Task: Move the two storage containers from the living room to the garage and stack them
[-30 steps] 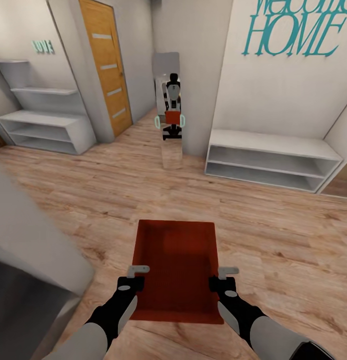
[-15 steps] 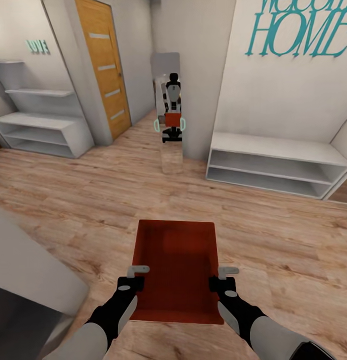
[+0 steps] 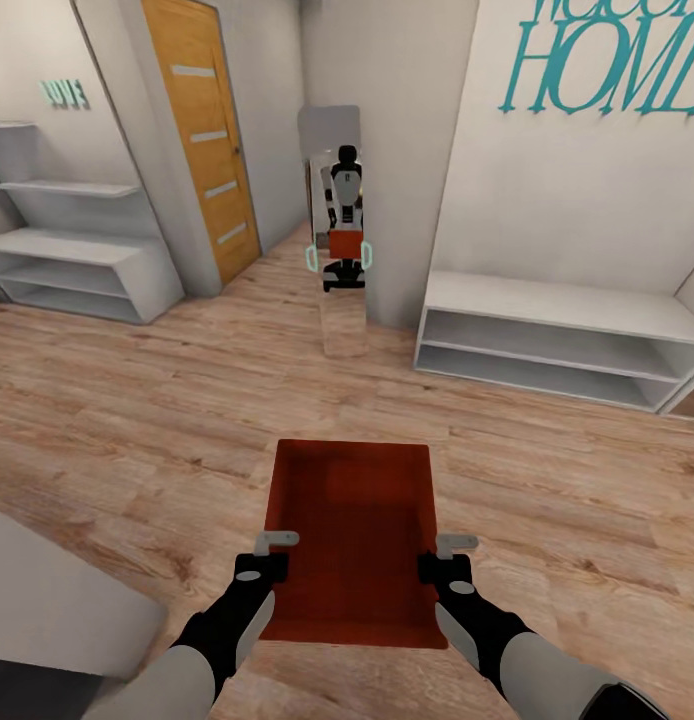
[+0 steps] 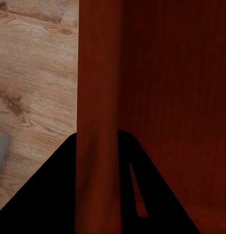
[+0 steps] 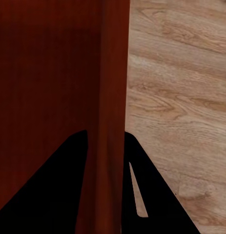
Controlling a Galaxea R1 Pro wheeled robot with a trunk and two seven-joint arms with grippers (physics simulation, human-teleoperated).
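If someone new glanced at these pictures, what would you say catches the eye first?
The orange-red storage container stands out, carried low in front of the robot over the wood-plank floor, with the left gripper and right gripper each clamped on a side wall. Ahead, a tall mirror reflects the robot holding it, between an orange door and large teal HOME lettering.
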